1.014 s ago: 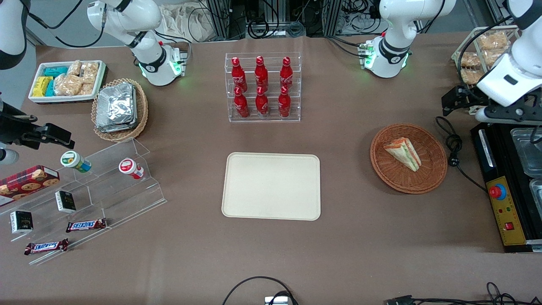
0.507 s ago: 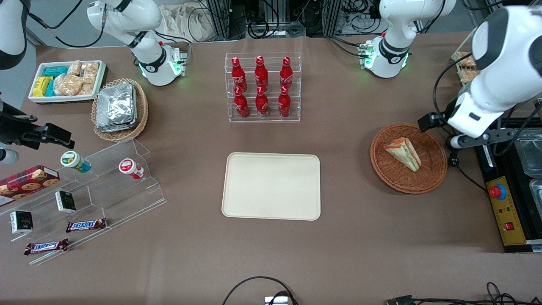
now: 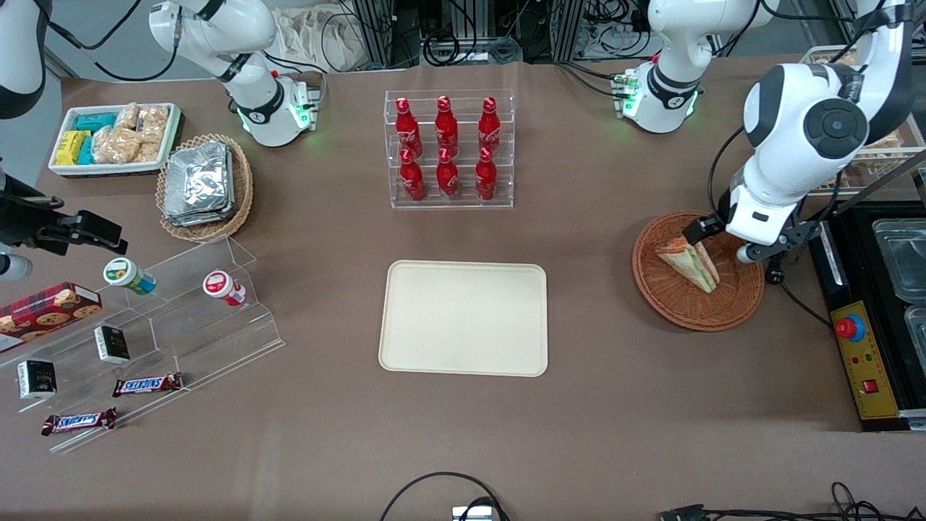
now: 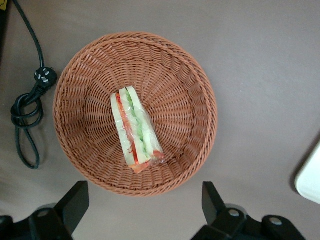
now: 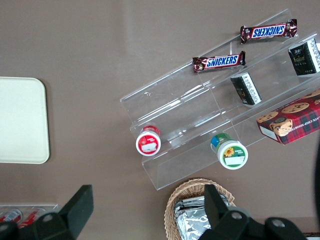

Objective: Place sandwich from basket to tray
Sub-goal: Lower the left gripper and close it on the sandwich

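The sandwich [image 3: 689,262], a pale wedge with red and green filling, lies in the round reddish-brown basket [image 3: 680,315] toward the working arm's end of the table. My left gripper [image 3: 723,242] hangs above the basket's rim, farther from the front camera than the sandwich. In the left wrist view the gripper [image 4: 142,200] is open, its dark fingers [image 4: 75,200] wide apart and holding nothing, with the sandwich [image 4: 134,130] lying in the basket [image 4: 185,75] below. The cream tray [image 3: 463,318] sits bare at mid table; its corner [image 4: 310,175] shows in the wrist view.
A coiled black cable with plug [image 3: 775,253] lies beside the basket. A black control box with a red button [image 3: 857,347] stands at the working arm's table edge. A clear rack of red bottles [image 3: 448,152] stands farther from the camera than the tray.
The left arm has come down toward the basket, and its gripper now hangs over the basket. The sandwich has not moved.
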### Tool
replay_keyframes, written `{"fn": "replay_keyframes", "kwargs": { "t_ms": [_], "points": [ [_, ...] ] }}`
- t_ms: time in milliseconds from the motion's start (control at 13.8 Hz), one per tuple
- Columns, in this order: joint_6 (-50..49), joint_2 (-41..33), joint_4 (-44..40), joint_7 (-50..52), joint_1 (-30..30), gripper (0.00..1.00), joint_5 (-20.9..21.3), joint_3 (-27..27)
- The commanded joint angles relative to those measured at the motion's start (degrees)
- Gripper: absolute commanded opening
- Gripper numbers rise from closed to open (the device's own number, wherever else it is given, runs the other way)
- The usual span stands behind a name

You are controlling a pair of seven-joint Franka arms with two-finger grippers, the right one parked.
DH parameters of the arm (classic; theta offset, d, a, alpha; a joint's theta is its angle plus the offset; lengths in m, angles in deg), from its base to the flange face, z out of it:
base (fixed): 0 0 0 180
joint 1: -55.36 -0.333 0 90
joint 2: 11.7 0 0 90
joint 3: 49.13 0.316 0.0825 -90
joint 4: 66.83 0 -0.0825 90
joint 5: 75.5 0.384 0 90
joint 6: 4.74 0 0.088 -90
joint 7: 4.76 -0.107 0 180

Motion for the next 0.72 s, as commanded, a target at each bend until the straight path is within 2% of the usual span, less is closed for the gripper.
{"fn": "replay_keyframes", "kwargs": {
  "t_ms": [0, 290, 652],
  "points": [
    [8.37, -2.57, 7.63, 5.51, -0.24, 1.0, 2.45, 0.06],
    [20.42, -1.6, 15.11, 10.44, -1.38, 1.0, 3.95, 0.15],
    [28.17, 1.56, 18.11, 12.39, -2.61, 1.0, 4.66, 0.23]
  ]
}}
